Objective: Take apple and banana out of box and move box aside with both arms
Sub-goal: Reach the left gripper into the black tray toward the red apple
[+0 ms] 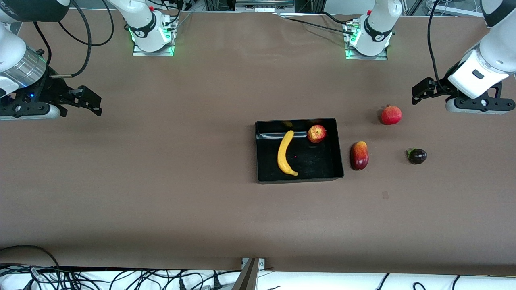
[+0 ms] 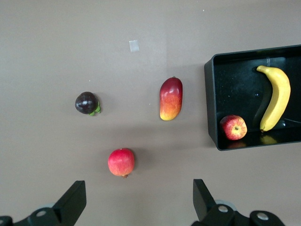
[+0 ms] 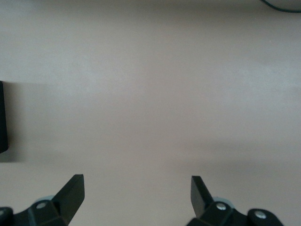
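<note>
The black box [image 1: 338,161] sits mid-table. The yellow banana [image 1: 285,153] and the red-yellow apple [image 1: 317,133] lie in it. In the left wrist view the box [image 2: 211,99], banana [image 2: 274,96] and apple [image 2: 233,127] also show. My left gripper [image 1: 421,93] is open and empty, up over the table at the left arm's end; in its wrist view [image 2: 137,197] it is empty. My right gripper [image 1: 88,101] is open and empty over bare table at the right arm's end; its wrist view [image 3: 137,190] shows only table and a box edge [image 3: 3,117].
A dark-red mango [image 1: 359,155] lies beside the box toward the left arm's end. A red pomegranate [image 1: 391,115] and a small dark purple fruit [image 1: 417,156] lie farther toward that end. Cables run along the table's front edge.
</note>
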Robot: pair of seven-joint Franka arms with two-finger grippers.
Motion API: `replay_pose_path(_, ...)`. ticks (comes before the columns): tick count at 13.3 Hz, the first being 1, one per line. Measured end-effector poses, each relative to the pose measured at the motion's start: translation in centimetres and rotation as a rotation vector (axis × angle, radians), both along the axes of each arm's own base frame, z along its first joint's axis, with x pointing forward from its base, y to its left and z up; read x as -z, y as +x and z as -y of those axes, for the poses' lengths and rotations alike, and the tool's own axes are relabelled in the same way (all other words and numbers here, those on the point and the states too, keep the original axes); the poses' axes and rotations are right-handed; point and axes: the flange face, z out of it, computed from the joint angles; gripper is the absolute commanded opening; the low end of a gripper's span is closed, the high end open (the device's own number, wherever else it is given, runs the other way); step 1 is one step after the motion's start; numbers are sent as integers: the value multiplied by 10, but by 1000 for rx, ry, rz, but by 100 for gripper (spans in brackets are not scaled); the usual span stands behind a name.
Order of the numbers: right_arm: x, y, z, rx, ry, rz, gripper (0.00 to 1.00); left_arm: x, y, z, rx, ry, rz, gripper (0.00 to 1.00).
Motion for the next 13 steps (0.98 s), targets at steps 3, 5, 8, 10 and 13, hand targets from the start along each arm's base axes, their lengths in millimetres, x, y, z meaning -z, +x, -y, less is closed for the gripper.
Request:
replay_pose_path(3,0,0,0,0,0,0,100,1,8,-2,-4,0,-9,100)
replay_pose_path(5,0,0,0,0,0,0,100,4,7,0,2,1,-30,100)
replay_pose_path(8,0,0,0,0,0,0,100,28,7,10,22,5,-133,100)
replay_pose_path(10,0,0,0,0,0,0,100,46,11,35,61,10,-186,100)
replay_pose_path(13,0,0,0,0,0,0,100,94,30,98,-10,28,-175,100)
